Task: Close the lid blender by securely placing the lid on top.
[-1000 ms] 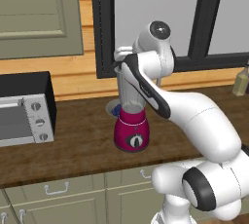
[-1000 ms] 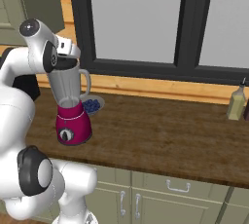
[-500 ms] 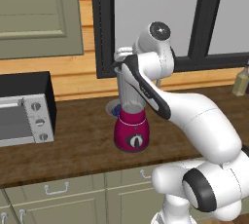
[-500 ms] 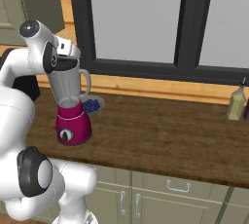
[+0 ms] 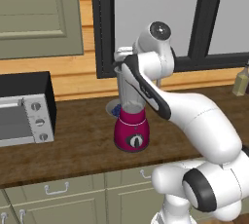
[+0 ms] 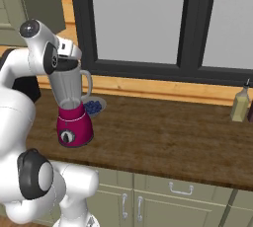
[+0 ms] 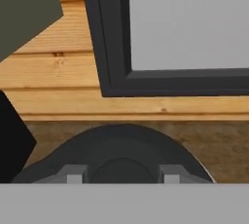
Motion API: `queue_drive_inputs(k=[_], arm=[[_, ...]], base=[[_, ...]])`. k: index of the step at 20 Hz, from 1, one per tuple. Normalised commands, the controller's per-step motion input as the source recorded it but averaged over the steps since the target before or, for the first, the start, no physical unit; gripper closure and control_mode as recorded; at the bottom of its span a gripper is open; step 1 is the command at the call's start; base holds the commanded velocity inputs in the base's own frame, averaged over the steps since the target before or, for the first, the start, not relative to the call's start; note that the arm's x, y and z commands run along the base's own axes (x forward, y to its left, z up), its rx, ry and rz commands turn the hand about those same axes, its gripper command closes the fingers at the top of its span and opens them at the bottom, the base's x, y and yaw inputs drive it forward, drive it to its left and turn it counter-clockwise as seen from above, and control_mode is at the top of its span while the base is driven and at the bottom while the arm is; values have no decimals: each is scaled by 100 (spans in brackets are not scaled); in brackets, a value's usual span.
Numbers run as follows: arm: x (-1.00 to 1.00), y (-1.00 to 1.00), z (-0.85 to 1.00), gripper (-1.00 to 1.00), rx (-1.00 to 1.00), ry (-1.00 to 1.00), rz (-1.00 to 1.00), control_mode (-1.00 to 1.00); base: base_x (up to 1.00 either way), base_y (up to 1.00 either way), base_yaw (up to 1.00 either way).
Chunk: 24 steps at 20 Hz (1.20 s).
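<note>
The blender (image 6: 73, 117) stands upright on the wooden counter, its magenta-red base with a dark round dial facing the near edge, and its tall clear grey jar carries a handle on the right side. The lid (image 6: 67, 64), a flat black disc with a raised centre, sits level at the jar's mouth.

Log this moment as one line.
lid at jar mouth | tool on lid, grip unclear | blender upright on counter | seating unconfirmed

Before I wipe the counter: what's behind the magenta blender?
A pale plate of blue contents sits behind the magenta-based blender; the clear jar and arm cover part of it.
</note>
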Motion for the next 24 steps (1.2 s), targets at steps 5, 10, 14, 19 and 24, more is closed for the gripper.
queue_drive_inputs(k=[5, 10, 14, 19, 24], arm=[[0, 0, 37, 100, 0, 1, 0, -100], [-1, 0, 22, 100, 0, 2, 0, -100], [-4, 0, 3, 100, 0, 0, 0, -100], [0, 0, 0, 100, 0, 0, 0, -100], [0, 0, 0, 100, 0, 0, 0, -100]], base=[[0, 0, 0], [0, 0, 0], [0, 0, 0], [0, 0, 0], [0, 0, 0]])
